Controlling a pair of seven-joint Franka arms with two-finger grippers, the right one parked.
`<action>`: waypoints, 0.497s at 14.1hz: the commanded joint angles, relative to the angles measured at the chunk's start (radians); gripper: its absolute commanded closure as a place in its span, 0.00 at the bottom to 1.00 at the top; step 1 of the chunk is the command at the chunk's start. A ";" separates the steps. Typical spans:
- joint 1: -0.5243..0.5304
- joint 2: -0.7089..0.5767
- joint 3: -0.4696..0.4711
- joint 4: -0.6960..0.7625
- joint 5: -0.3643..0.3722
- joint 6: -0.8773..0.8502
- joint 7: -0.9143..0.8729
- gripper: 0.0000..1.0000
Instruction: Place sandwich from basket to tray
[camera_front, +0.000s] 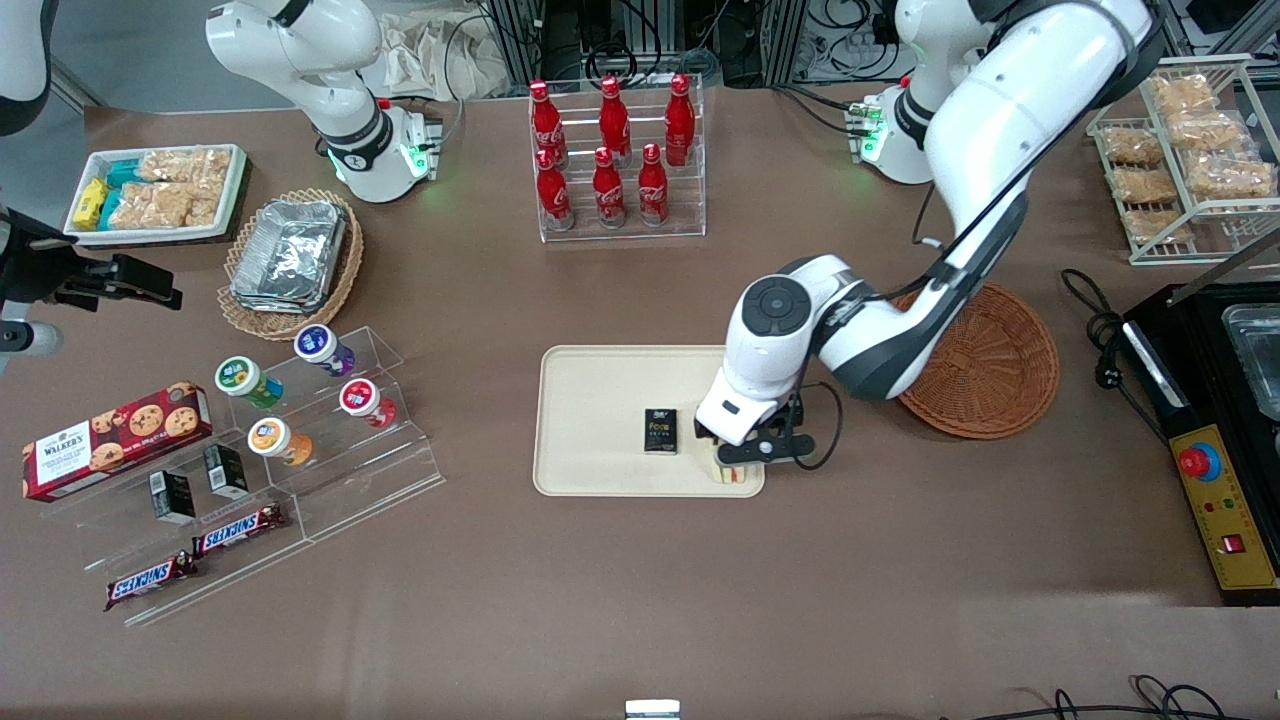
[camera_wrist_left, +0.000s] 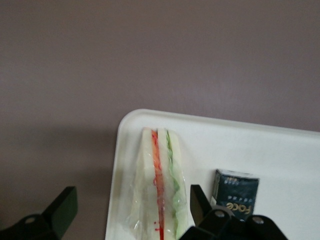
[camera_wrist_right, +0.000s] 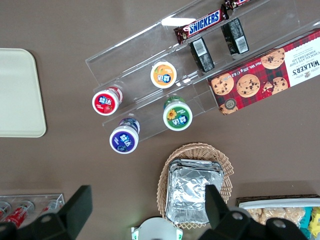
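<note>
The sandwich (camera_wrist_left: 161, 185), a clear-wrapped wedge of white bread with red and green layers, lies on the cream tray (camera_wrist_left: 270, 150) at its corner nearest the front camera, toward the working arm's end. My left gripper (camera_wrist_left: 130, 197) is high above it, fingers spread wide on either side, one close to the sandwich and the other well apart from it. In the front view the gripper (camera_front: 738, 462) hides most of the sandwich (camera_front: 731, 475) on the tray (camera_front: 600, 390). The reddish-brown basket (camera_front: 995, 365) stands beside the tray, partly covered by the arm, with nothing showing in it.
A small dark box (camera_front: 660, 431) lies on the tray beside the sandwich, also in the left wrist view (camera_wrist_left: 235, 192). A rack of red bottles (camera_front: 612, 160) stands farther from the front camera. A black machine (camera_front: 1215, 400) sits at the working arm's end.
</note>
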 joint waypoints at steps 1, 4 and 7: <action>0.061 -0.164 -0.006 0.011 -0.146 -0.132 0.124 0.00; 0.184 -0.327 -0.002 0.025 -0.364 -0.274 0.378 0.00; 0.232 -0.443 0.065 0.018 -0.427 -0.392 0.547 0.00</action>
